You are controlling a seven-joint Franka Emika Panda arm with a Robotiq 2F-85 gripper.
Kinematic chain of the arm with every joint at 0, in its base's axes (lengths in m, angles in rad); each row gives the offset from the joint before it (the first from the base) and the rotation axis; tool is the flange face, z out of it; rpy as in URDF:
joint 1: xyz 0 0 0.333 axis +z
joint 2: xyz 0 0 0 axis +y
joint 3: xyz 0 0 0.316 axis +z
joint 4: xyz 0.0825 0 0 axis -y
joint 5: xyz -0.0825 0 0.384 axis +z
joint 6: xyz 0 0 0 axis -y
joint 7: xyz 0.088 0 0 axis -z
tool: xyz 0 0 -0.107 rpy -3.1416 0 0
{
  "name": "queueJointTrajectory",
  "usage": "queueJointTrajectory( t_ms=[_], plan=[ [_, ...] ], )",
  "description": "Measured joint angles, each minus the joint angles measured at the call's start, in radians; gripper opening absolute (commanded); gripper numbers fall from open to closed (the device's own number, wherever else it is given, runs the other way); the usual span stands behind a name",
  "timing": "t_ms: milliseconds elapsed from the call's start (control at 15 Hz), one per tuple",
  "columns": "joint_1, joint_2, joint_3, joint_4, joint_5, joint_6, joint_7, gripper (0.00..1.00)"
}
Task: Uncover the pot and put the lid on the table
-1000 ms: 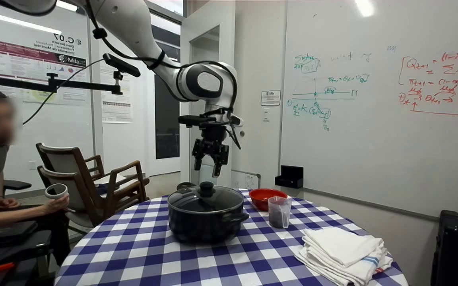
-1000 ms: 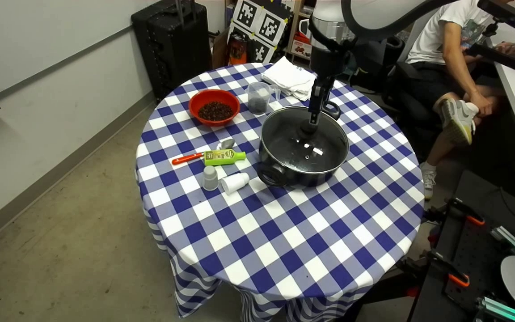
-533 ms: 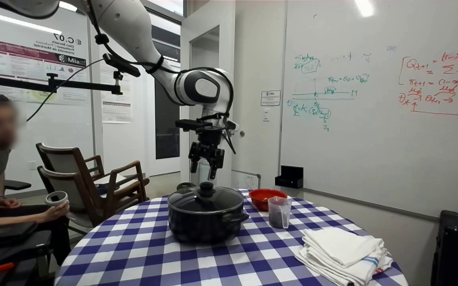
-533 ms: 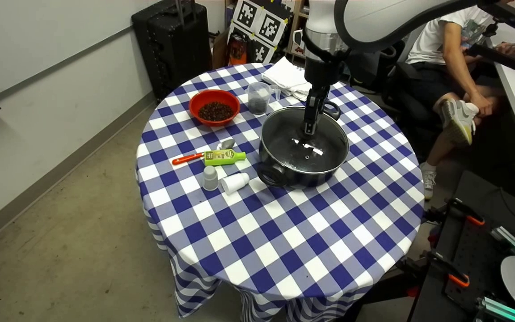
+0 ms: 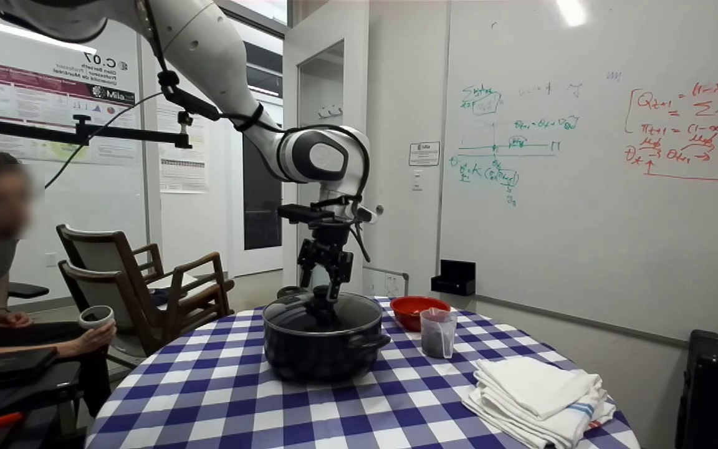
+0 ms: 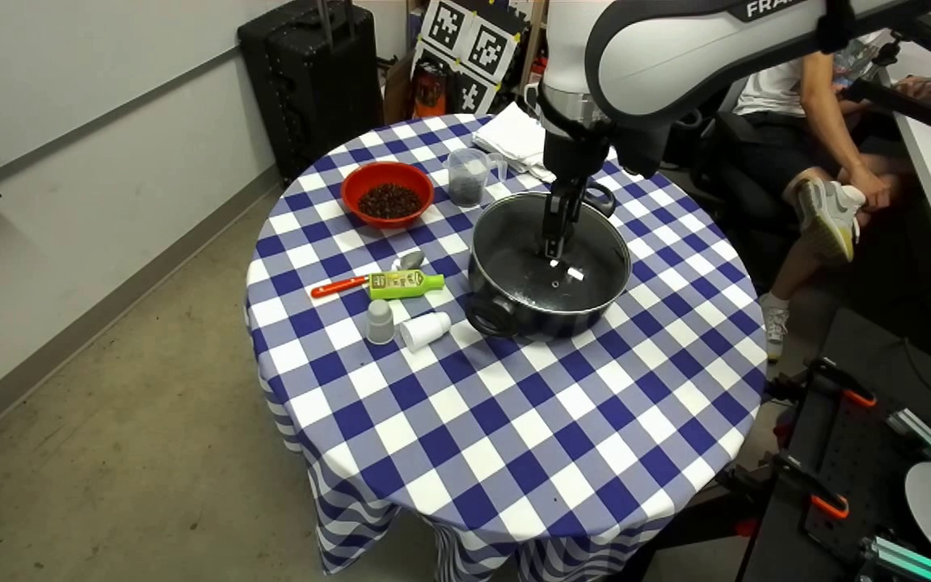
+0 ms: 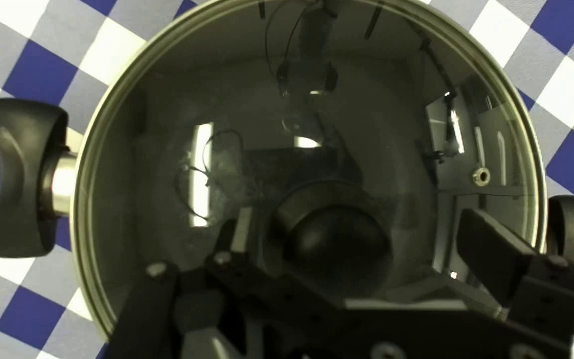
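The black pot [image 5: 318, 358] stands on the checked table [image 6: 530, 436], with its two side handles out to the sides. The see-through lid [image 6: 514, 271] with its silvery rim sits level on the pot in both exterior views and fills most of the wrist view [image 7: 167, 129]. My gripper [image 5: 319, 292] points down over the middle of the lid. It is open, with its fingertips low on either side of the dark knob [image 7: 339, 244]. In the wrist view there are gaps between the knob and both fingers. In an exterior view the fingers partly hide the knob [image 6: 553, 246].
A red bowl [image 6: 389, 190] of dark bits, a clear measuring cup [image 6: 467, 179] and folded white towels [image 5: 540, 393] stand near the pot. A green bottle [image 6: 405, 284], a red-handled utensil [image 6: 340, 287] and two small shakers [image 6: 425, 330] lie beside it. People sit nearby.
My gripper has come down from above the pot until its fingertips are level with the lid's knob. It stays open. The pot and lid have not moved.
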State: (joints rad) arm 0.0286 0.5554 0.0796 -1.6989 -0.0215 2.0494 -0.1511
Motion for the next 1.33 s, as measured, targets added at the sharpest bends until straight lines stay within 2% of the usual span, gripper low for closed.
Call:
queueJointTrajectory(
  t_ms=[133, 333, 467, 733, 1067, 1333],
  plan=[
    [-0.001, 0.011, -0.004, 0.005, 0.000, 0.006, 0.000, 0.68],
    [-0.001, 0.019, -0.008, 0.020, -0.003, 0.007, 0.000, 0.43],
    [-0.002, 0.017, -0.013, 0.032, -0.004, 0.002, 0.000, 0.33],
    [0.003, 0.015, -0.014, 0.045, -0.006, 0.001, 0.020, 0.25],
    [-0.005, 0.005, -0.017, 0.038, -0.005, 0.007, 0.020, 0.25],
    [-0.040, -0.097, -0.028, -0.023, -0.005, 0.012, 0.002, 0.25]
  ],
)
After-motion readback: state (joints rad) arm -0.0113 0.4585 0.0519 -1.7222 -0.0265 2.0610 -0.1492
